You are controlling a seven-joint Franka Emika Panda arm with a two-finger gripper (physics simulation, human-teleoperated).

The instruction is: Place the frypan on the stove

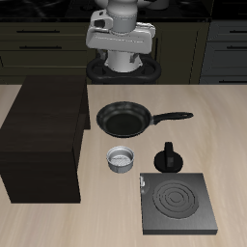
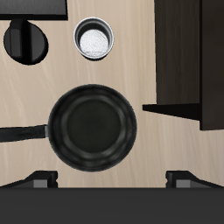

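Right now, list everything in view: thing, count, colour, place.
frypan: one, black, mid-table, handle pointing away from the cabinet.
stove: one, dark grey, near the table's front edge.
bowl: one, silver-grey, between frypan and front edge.
stove knob: one, black, just behind the stove.
cabinet: one, dark brown, beside the frypan and bowl.
table: one, light wood.
arm: one, white and grey, at the table's back.
claw: one, black, above the frypan, holding nothing.
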